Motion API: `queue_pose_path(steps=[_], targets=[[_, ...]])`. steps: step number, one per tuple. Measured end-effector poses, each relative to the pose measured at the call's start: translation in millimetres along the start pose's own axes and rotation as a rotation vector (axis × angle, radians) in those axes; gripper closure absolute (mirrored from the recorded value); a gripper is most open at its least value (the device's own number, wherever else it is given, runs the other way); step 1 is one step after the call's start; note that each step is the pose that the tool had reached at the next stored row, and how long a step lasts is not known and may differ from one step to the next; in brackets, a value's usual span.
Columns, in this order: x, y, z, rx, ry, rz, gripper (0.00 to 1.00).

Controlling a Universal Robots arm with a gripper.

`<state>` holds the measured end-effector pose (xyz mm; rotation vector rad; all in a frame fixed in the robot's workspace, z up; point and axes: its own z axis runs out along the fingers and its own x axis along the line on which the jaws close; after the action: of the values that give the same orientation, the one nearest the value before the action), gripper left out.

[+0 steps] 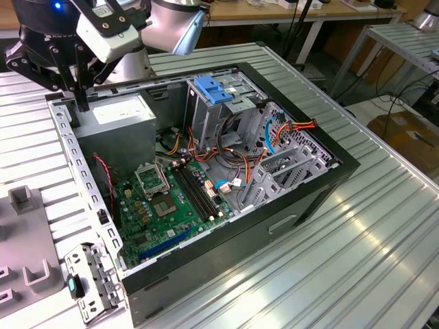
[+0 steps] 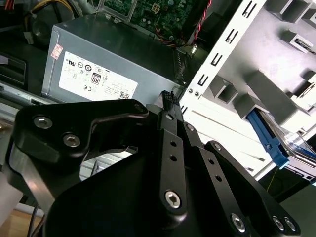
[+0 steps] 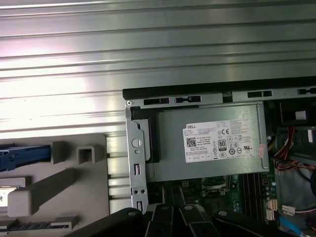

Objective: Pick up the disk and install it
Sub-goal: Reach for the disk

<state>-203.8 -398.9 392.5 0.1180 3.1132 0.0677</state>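
Note:
The disk (image 2: 298, 143) lies in a grey holder (image 2: 276, 64) outside the computer case, silver with a blue side rail (image 2: 267, 135). In the first wrist view its blue rail (image 3: 22, 154) shows at the picture's edge, beside the holder's grey blocks (image 3: 44, 190). My gripper (image 1: 81, 103) hangs over the case's corner wall next to the grey power-supply box (image 1: 120, 116). Its fingers (image 2: 170, 100) are shut with nothing between them, and they are apart from the disk. The metal drive cage (image 1: 209, 116) with its blue latch (image 1: 213, 90) stands inside the case.
The open black case (image 1: 295, 205) lies on a ribbed metal table (image 1: 343, 274). Inside are a green motherboard (image 1: 164, 205), cable bundles (image 1: 240, 161) and the power supply (image 3: 210, 143). A loose metal bracket (image 1: 92, 277) rests at the case's near corner. Benches stand behind.

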Motion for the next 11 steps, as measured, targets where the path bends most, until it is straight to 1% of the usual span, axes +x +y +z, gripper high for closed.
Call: queue_pose_path(steps=[11], targets=[[8.4, -0.6, -0.1, 0.0, 0.0, 0.0, 0.89]])
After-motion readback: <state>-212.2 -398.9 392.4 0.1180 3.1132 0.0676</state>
